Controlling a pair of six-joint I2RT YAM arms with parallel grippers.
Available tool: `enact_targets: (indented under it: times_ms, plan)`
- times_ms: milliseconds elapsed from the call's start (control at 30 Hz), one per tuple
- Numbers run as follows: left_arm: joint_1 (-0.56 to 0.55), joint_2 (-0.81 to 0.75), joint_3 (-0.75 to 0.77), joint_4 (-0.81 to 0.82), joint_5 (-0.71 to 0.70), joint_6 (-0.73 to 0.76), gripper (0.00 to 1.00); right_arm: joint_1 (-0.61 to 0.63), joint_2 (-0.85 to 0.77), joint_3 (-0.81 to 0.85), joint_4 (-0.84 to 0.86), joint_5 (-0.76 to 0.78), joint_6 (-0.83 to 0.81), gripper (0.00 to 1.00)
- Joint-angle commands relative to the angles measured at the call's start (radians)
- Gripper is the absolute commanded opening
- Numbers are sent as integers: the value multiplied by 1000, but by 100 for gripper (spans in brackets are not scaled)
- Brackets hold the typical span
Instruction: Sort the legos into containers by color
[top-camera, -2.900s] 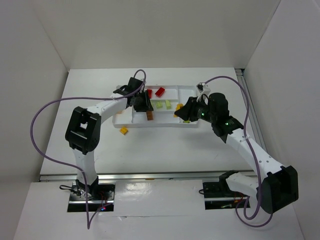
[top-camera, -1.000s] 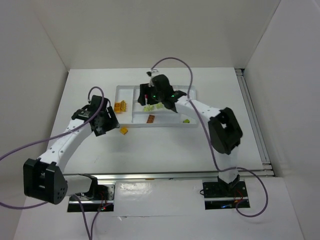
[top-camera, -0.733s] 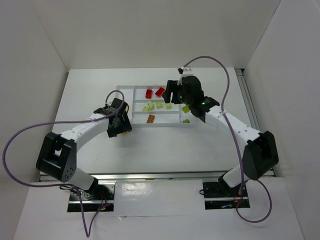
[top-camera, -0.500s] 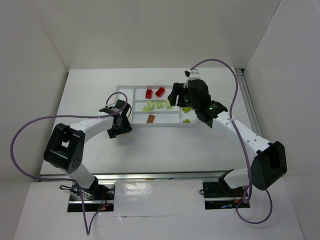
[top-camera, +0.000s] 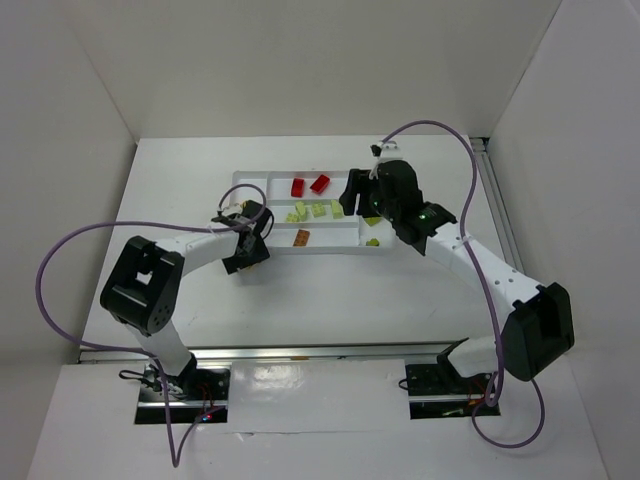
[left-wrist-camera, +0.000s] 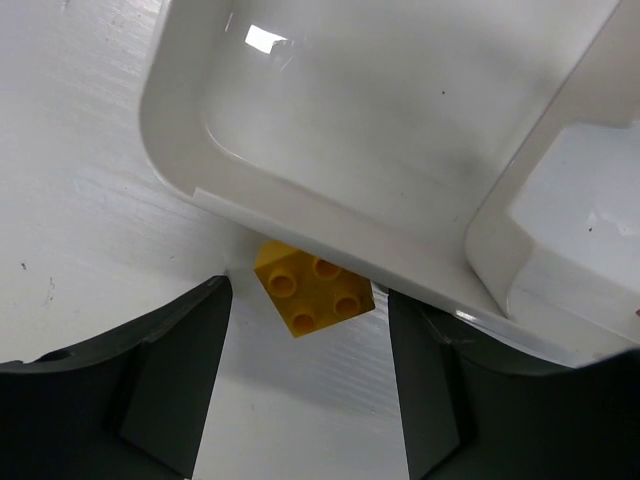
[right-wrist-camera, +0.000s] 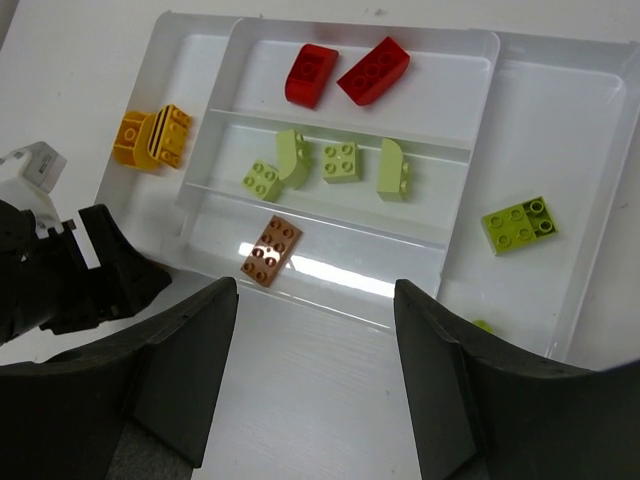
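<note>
Got a lone yellow brick (left-wrist-camera: 313, 296) sitting studs-up on the worktop (left-wrist-camera: 90, 160), tucked right against the outside of the rounded corner of the white tray (left-wrist-camera: 330, 228). Looks like it's touching the wall, but can't swear to it. Got the left jaws spread wide and low over the worktop, one finger on either side of that brick, gripping nothing.

Over on the right wrist view, got the right jaws wide apart too, holding nothing, hanging above the tray. Looking down from there:
- two red bricks (right-wrist-camera: 373, 70) side by side in the far long slot
- four light green ones (right-wrist-camera: 341, 161) strung along the middle slot
- a single brownish-orange flat piece (right-wrist-camera: 271, 250) at the left end of the near slot

Also seeing a yellow-orange clump (right-wrist-camera: 153, 137) in the narrow section on the left. Then there's a brighter green brick (right-wrist-camera: 516, 224) in the wide section on the right. Spotting another green scrap (right-wrist-camera: 483, 325) just past the right finger, too hidden to say more.

From the top camera, seeing the left arm (top-camera: 190, 243) curled in at the tray's near-left corner and the right arm (top-camera: 470, 265) reaching over the tray's right half.
</note>
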Motion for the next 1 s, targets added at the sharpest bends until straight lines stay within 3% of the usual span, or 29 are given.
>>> enact_targets:
  times_ms: [0,100,533,633,733,967]
  plan:
    - [-5,7,19,17,-83,-48,75,-4,-27,-18,-4,-11,-12,71]
    - [-5,7,19,17,-92,-60,71,-4,-27,-18,-4,-22,-12,71]
    - [-23,-188,-53,-83,-81,-60,16,5,-27,-36,6,-31,-12,71]
    - [-46,-284,-43,-121,-51,-36,15,5,-37,-45,6,-22,-3,71]
    - [27,-314,11,-95,21,-3,16,5,-46,-56,15,-22,-3,71]
    - [95,-80,279,-60,57,87,16,5,-92,-90,15,1,7,71]
